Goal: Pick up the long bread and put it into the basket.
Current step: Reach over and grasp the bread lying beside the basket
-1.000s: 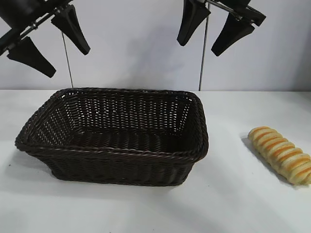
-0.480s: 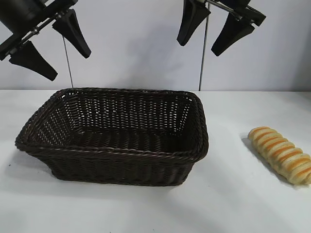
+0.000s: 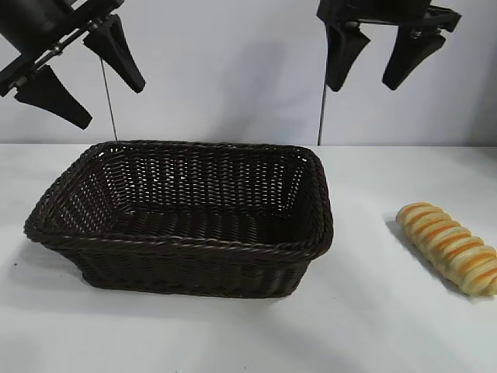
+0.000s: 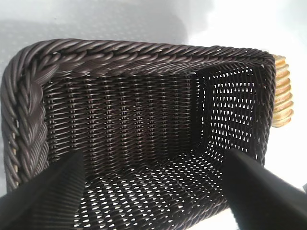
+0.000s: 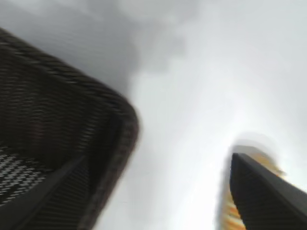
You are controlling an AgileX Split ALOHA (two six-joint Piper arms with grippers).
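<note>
Right tool (image 3: 386, 64), jaws spread and empty, has swung toward the long bread (image 3: 450, 247) lying on the bench (image 3: 373, 326) beside the basket (image 3: 311, 250); left tool (image 3: 78, 74) idles released; risk: a crosswise descent could nudge the loaf away.

Dark brown woven basket (image 3: 186, 233); golden, orange-striped long bread (image 3: 452, 247).
</note>
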